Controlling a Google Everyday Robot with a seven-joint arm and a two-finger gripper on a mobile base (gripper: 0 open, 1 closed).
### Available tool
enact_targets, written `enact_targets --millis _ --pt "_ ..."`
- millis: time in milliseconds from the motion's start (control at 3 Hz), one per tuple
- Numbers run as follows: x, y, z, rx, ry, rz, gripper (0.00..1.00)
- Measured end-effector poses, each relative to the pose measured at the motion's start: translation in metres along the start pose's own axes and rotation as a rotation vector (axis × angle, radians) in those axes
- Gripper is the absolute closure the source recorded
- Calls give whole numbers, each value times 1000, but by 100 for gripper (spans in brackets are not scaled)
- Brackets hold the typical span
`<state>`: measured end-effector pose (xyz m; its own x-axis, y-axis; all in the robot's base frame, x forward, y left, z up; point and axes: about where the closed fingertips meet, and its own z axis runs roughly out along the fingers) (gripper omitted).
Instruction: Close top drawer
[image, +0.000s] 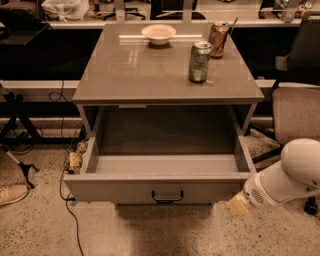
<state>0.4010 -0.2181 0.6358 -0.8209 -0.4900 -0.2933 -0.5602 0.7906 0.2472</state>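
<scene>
The top drawer (120, 190) of the grey cabinet stands pulled far out toward me. It is a deep plain grey box, empty inside, with a small black loop handle (167, 196) mid-front. My gripper (237, 205) is at the end of the white arm at the lower right. Its pale tip is right by the drawer front's right corner, at about the front's height. I cannot tell if it touches the front.
On the cabinet top (125, 75) stand a white bowl (158, 33), a green can (199, 61) and a brown can (218, 39). An office chair (295, 110) is at the right. Cables (67, 200) and a stand's legs (20, 150) lie on the floor at the left.
</scene>
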Motion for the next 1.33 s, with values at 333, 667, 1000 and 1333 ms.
enact_targets --millis 333,667,1000,1333 --pt "-30 -18 21 65 -38 29 87" --pt "-40 -23 26 78 -54 36 100" --pt "-43 -24 26 81 -65 37 100" --pt "-74 -42 20 115 -172 44 100"
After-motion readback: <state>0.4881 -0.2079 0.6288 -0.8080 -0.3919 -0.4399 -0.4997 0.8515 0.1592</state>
